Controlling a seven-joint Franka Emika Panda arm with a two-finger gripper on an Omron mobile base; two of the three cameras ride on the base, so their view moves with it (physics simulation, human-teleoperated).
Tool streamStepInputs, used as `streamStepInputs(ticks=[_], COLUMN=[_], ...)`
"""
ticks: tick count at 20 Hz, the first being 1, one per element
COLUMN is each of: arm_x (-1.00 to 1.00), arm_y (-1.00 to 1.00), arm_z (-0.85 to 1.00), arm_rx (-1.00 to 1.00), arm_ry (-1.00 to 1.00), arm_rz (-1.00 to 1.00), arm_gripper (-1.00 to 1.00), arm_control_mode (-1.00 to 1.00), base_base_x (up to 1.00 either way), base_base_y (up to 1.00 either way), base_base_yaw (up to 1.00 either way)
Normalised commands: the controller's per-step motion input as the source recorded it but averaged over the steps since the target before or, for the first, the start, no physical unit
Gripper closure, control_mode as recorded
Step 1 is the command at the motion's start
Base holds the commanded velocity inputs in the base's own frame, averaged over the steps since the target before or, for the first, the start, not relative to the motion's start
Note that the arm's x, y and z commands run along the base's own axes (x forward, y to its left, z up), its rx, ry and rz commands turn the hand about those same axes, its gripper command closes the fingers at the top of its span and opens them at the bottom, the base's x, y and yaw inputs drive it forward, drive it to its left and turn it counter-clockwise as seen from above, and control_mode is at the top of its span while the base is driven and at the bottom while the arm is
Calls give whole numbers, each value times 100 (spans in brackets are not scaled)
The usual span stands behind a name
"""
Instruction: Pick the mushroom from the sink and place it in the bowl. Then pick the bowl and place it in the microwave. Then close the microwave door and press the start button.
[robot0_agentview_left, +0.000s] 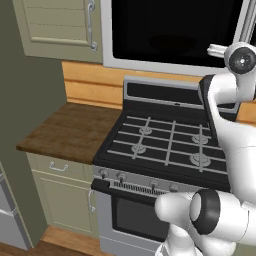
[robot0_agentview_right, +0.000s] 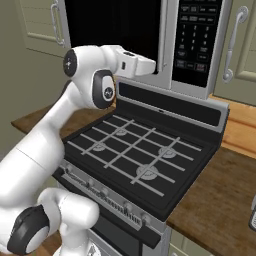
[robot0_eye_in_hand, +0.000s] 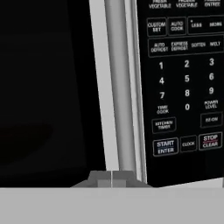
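Near: stove (robot0_agentview_right: 135, 155) w/ grey grates, knobs along its front edge, oven window below in the left base view. Wooden countertop (robot0_agentview_left: 70, 130) on the stove's left, more countertop (robot0_agentview_right: 220, 200) on its right.

Arm reaches up over the burners to the microwave (robot0_agentview_right: 192, 45) mounted above the stove. Gripper (robot0_eye_in_hand: 112, 178) sits at the door's vertical handle (robot0_eye_in_hand: 117, 87) — jaws pressed together, tips meeting, nothing between them. In the right base view the hand (robot0_agentview_right: 135, 64) is right at the seam between door and control strip.

Microwave door (robot0_agentview_left: 175, 30) is shut, black glass flat in its light-grey frame; inside too dark to make out, so bowl and mushroom can't be told.

Keypad (robot0_eye_in_hand: 186, 83) to the right of the handle: number keys, START/ENTER button (robot0_eye_in_hand: 165, 147) low on the panel, STOP/CLEAR beside it. Tips are left of START — not on it.

Far: olive cabinet doors (robot0_agentview_left: 60, 22) either side of the microwave.
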Motion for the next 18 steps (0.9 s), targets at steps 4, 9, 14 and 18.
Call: streamStepInputs(ticks=[4,9,14,18], arm_x=[0,0,9,1], arm_y=[-35,-23,-19,-47], arm_z=[0,1,0,0], arm_rx=[11,6,3,8], arm_ry=[-3,-2,0,-4], arm_rz=[0,0,0,0], arm_gripper=[100,100,100,100], arm_control_mode=[-100,-100,-100,-100], base_base_x=[0,0,0,0], base_base_y=[0,0,0,0], base_base_yaw=[0,0,0,0])
